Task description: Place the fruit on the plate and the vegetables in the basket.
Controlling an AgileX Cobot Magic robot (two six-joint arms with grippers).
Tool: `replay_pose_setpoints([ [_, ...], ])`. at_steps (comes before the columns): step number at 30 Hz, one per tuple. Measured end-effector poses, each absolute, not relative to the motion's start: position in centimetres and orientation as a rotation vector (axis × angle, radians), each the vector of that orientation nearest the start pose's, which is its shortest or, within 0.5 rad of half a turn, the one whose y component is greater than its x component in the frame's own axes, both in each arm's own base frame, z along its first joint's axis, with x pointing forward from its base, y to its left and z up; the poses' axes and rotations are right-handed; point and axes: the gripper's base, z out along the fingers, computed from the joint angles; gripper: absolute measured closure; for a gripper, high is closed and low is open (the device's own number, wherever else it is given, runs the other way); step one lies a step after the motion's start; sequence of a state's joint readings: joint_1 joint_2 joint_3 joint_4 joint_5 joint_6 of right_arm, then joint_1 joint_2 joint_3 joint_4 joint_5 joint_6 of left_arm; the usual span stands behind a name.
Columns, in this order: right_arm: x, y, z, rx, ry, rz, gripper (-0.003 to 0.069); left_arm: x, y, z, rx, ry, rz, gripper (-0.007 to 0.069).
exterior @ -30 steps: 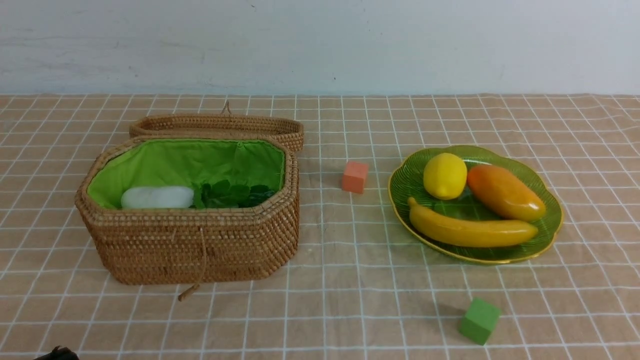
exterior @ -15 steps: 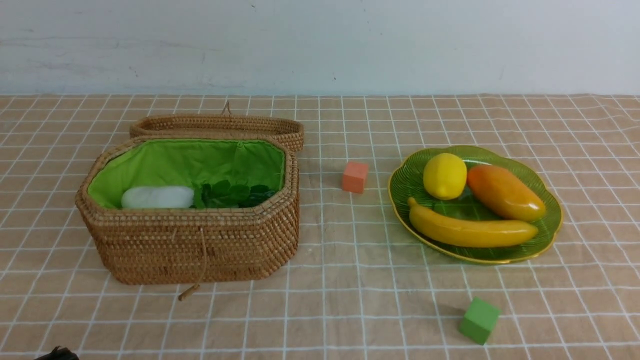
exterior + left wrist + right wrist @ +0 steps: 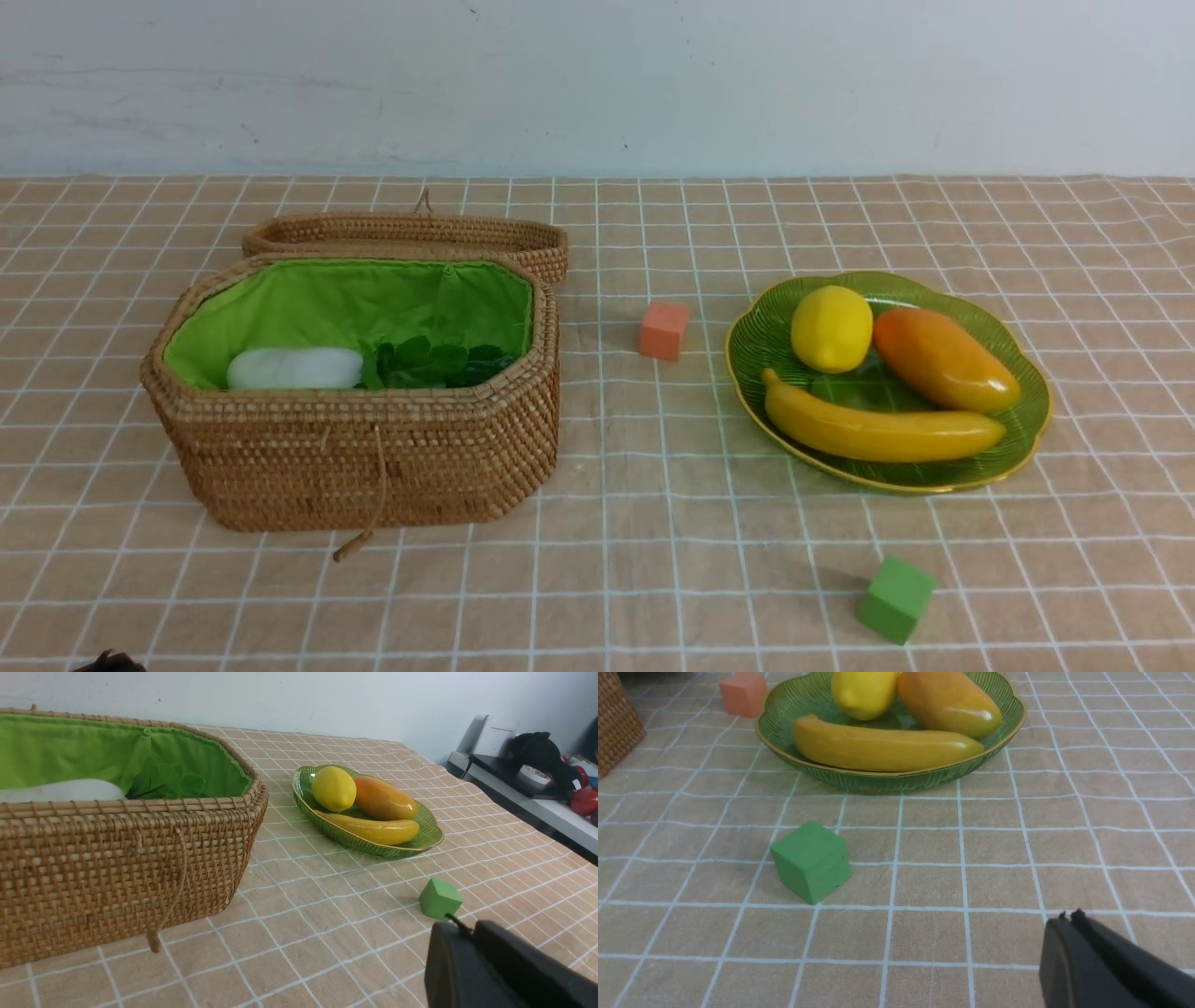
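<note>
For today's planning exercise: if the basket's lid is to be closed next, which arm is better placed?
Probably the left. The basket and its folded-back lid sit on the robot's left side; the plate of fruit sits right. Both arms are drawn back, jaws shut and empty.

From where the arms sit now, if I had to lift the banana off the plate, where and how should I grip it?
Probably at the middle of the banana, from straight above, with the jaws across its narrow width. It lies lengthwise along the near rim of the green plate. The lemon and mango crowd its far side, so a top-down approach looks clearest.

Orange-pink cube (image 3: pixel 663 330), green cube (image 3: pixel 895 599)
</note>
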State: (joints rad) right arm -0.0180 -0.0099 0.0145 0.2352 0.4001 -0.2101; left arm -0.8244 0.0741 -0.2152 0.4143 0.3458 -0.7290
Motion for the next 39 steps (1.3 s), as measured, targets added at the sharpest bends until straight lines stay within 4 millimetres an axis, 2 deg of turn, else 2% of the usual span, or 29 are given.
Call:
replay_pose_setpoints([
  [13,5.2,0.7,17.4,-0.038,1.876,0.077,0.0673,4.3,-2.8,25.2,0.31,1.692,-0.759,0.0559],
  [16,5.2,0.7,17.4,-0.038,1.876,0.077,0.0673,4.4,-2.8,24.6,0.325,1.697,-0.722,0.0556],
  [18,5.2,0.7,17.4,-0.037,1.876,0.078,0.0673,4.4,-2.6,24.1,0.297,1.694,-0.685,0.0556],
  [21,5.2,0.7,17.4,-0.037,1.876,0.078,0.0673,4.4,-2.1,23.3,0.163,1.666,-0.625,0.0571],
  [24,5.2,0.7,17.4,-0.037,1.876,0.078,0.0673,5.1,-1.8,21.0,0.018,1.616,-0.51,0.0637],
  [25,5.2,0.7,17.4,-0.037,1.876,0.078,0.0673,5.3,-1.6,20.5,-0.029,1.604,-0.474,0.0638],
  [29,5.2,0.7,17.4,-0.036,1.875,0.079,0.0671,5.5,-1.0,19.1,-0.092,1.673,-0.338,0.0638],
  [30,5.2,0.7,17.4,-0.035,1.875,0.078,0.0669,5.5,-0.9,18.4,-0.097,1.745,-0.297,0.0638],
  [34,5.2,0.7,17.4,-0.035,1.875,0.078,0.0666,5.2,-0.9,16.9,-0.092,1.891,-0.269,0.0638],
  [39,5.2,0.7,17.4,-0.036,1.875,0.077,0.0666,5.2,-0.9,16.9,-0.168,1.89,-0.316,0.0638],
])
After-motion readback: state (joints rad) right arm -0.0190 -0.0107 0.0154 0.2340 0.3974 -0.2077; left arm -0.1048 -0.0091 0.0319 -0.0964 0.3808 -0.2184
